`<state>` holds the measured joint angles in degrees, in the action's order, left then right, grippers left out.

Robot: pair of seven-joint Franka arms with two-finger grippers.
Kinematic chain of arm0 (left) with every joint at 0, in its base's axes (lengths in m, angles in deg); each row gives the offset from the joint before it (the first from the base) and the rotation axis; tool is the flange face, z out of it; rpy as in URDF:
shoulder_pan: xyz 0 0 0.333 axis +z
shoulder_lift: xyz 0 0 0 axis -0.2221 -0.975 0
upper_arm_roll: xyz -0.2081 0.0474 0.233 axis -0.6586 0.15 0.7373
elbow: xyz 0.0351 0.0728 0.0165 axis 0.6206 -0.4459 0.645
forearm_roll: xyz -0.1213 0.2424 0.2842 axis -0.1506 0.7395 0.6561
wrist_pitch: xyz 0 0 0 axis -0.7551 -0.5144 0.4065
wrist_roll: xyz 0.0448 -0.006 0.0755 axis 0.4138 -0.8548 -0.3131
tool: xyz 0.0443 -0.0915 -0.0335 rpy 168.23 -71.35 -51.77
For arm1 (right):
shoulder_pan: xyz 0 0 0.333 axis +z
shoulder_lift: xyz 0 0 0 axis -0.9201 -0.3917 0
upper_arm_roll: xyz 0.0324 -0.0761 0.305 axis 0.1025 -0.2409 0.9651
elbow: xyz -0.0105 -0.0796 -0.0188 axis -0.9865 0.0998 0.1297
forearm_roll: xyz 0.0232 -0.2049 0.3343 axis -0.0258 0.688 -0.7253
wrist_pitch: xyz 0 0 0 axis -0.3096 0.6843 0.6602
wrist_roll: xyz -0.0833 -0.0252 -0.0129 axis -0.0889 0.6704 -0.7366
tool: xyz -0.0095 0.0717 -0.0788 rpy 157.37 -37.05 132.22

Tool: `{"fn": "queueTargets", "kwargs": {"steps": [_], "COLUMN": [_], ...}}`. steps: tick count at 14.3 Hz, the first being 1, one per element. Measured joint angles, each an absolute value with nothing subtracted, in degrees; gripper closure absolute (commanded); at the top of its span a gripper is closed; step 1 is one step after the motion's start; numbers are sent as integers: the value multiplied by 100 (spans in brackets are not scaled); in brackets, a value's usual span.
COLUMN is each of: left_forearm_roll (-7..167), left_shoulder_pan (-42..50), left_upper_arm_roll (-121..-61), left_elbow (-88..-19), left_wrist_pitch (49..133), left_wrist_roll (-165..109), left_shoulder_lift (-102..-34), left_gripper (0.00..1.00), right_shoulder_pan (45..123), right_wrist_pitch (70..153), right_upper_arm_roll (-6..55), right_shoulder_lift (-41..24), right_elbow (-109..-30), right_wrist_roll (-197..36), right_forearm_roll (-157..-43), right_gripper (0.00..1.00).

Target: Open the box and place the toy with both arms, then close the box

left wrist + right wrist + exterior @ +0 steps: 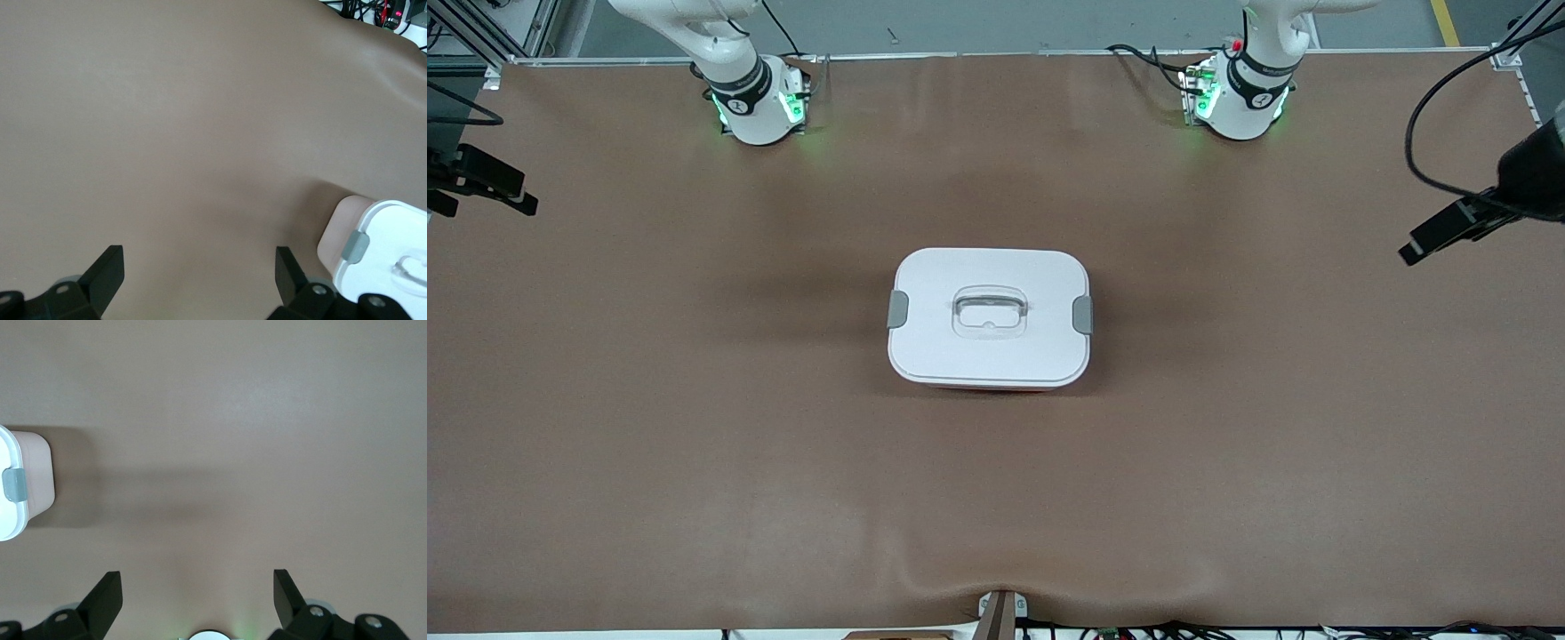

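My box (989, 317) sits flat near the middle of the table, its white lid (990, 356) on and shut. A clear handle (989, 311) lies sunk in the lid's centre, a grey clip (897, 308) at each short end, with a pink base (37, 477) below.

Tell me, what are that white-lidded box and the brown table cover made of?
The box looks like plastic: a smooth matte white lid, grey clips, a clear glossy handle and a translucent pink base. The table cover seems a soft matte sheet, perhaps vinyl or leatherette; it ripples at the near edge.
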<state>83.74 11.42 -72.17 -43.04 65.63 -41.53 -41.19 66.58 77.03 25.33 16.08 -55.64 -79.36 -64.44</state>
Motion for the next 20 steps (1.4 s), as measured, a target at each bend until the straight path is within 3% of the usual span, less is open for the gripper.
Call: {"fn": "queueTargets", "kwargs": {"steps": [5,8,20], "left_forearm_roll": [8441,8948,8894], "left_shoulder_pan": [1123,1087,1075], "left_upper_arm_roll": [-7178,-7469,-7461], "left_elbow": [-4305,-4305,-4415], "left_wrist_pitch": [5924,5536,5479], "left_wrist_roll": [-3606,-3360,-2940], "left_shoulder_lift": [-3901,-3749,-3664], "left_gripper": [0,0,0], "right_shoulder_pan": [6658,6658,6658], "right_wrist_pitch": [7703,7703,7703], "right_upper_arm_roll": [2533,2532,2534], "right_shoulder_lift": [1608,1608,1608], "right_elbow": [-5563,-5563,-5563], "right_wrist_roll": [-7936,-7936,-7936], "right_forearm_roll": [-6444,-6444,-6444], "right_gripper": [0,0,0]}}
